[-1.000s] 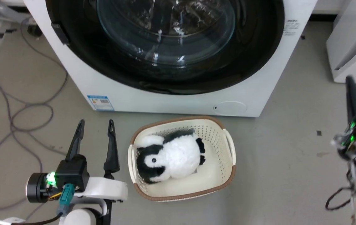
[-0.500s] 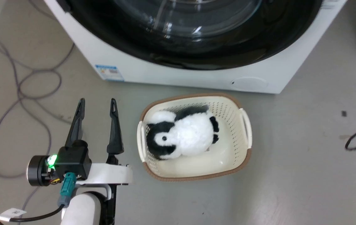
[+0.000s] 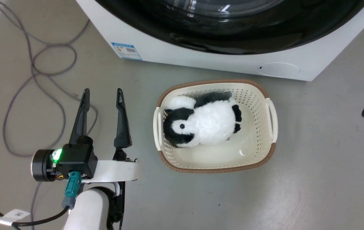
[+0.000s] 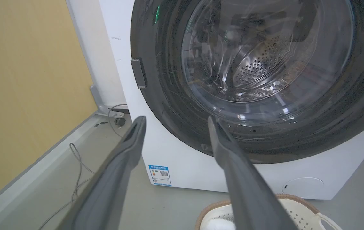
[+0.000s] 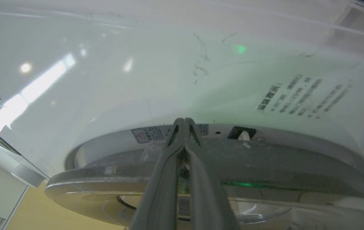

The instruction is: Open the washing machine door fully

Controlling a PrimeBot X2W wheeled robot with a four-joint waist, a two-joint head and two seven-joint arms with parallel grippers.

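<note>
My left gripper hangs wide open and empty at the lower left of the head view, and my right gripper is pinched tight by the rim of the washing machine door, which runs along that view's top edge.

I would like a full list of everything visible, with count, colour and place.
washing machine: one, white, behind the basket
washing machine door: one, black rim, clear glass, machine's front
label sticker: one, blue, machine's lower left
basket: one, cream, brown rim, on floor
plush penguin: one, black-and-white, in the basket
cable: at least one, grey, floor at left
left gripper: one, dark, open, beside the basket
right gripper: one, dark, shut, near the door's edge
</note>
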